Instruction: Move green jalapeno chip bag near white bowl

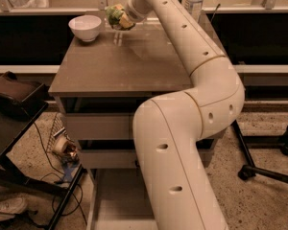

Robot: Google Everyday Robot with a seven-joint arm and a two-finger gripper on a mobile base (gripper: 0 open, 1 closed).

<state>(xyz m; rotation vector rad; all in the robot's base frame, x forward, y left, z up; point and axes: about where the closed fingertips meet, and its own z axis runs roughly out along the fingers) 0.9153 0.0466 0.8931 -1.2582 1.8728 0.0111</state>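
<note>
Dim, warm light falls from overhead. The arm point(197, 104) glows pale. At 11 o'clock the gripper point(118, 20), clasping the green jalapeno chip bag point(113, 14), casts a faint shadow on the table point(110, 71), whose top has a soft sheen. Deep shade lies beneath at 7 o'clock.

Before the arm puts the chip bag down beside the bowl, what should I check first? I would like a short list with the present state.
1. green jalapeno chip bag held in the gripper: ok.
2. Bag near the white bowl: ok, just right of it, not touching.
3. Bowl upright on the table: ok.
4. Bag's height above the table: cannot tell.
5. water bottle away from the bag: ok, it stands behind the arm.
</note>
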